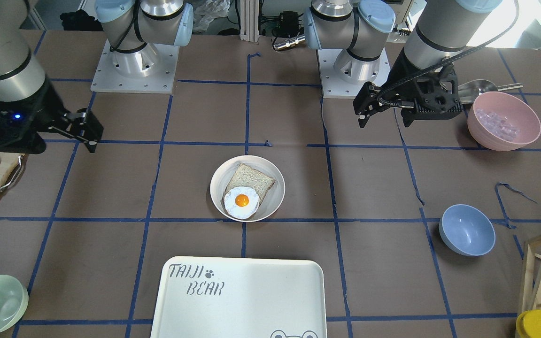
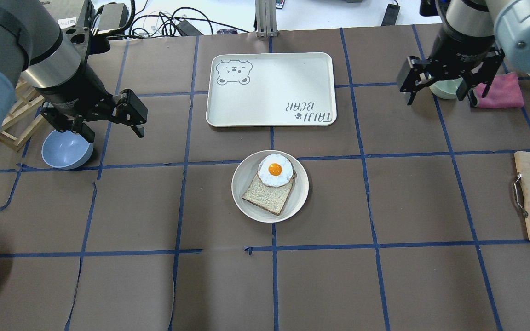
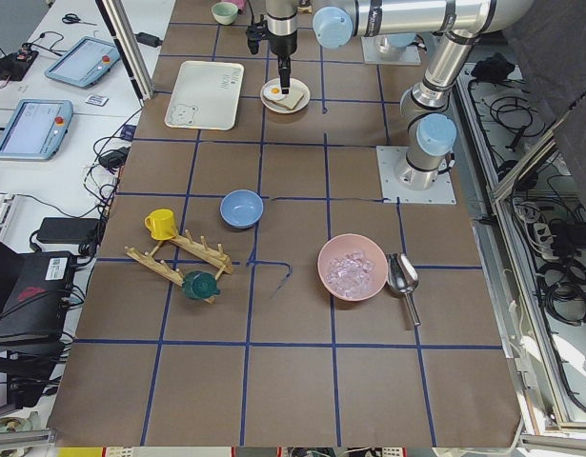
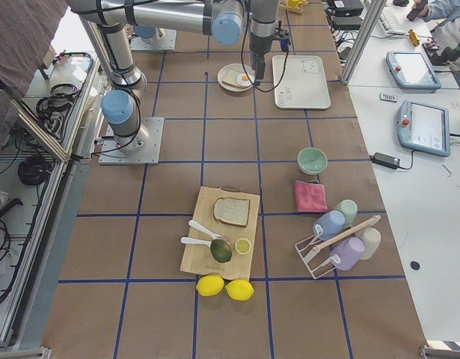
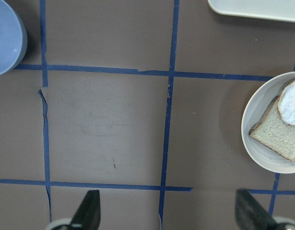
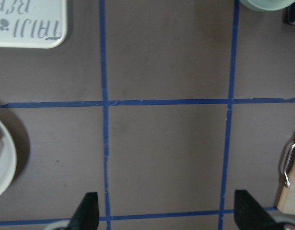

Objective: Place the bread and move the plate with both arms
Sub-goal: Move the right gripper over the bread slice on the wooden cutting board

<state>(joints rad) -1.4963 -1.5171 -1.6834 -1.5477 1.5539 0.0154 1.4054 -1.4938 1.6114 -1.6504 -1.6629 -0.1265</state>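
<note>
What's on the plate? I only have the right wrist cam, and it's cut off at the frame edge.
Observer: A speckled slice with a fried egg lying on one corner, both inside the plate.
Operator: And the bread to place?
Observer: The bread lies flat on the cutting board, neither gripper touching it.
Operator: Left gripper?
Observer: Left gripper is open and empty, above the table between the blue bowl and the plate.
</note>
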